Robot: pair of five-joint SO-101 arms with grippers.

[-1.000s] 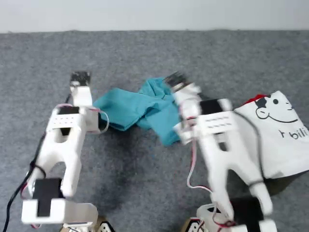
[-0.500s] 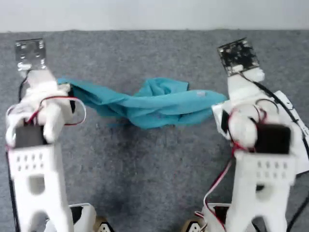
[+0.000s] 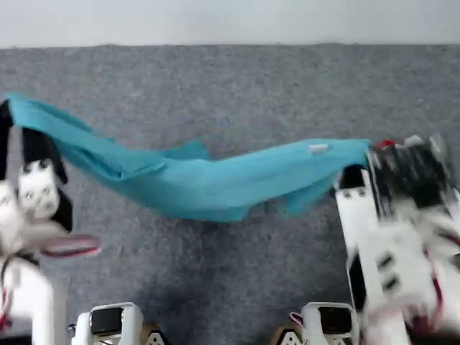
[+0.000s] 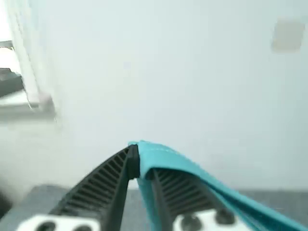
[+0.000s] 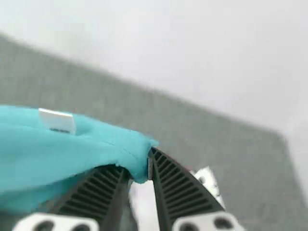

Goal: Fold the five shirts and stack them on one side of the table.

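While a second ago the teal shirt (image 3: 208,190) lay crumpled in a heap at the middle of the grey table (image 3: 237,79), it now hangs as a long, sagging band stretched between my two arms. As far as I can judge, most of its length is lifted off the surface. My left gripper (image 4: 139,161) is clamped on one end of the cloth, up at the table's left edge. My right gripper (image 5: 139,166) pinches the other end, close to a small white label (image 3: 318,149), over the table's right side. Both arms have swung up and outward from the centre in that second. I read this as the spreading-out step. The shirt is pulled long but is still twisted and bunched in the middle, so no fold is made yet and it is not ready to stack.
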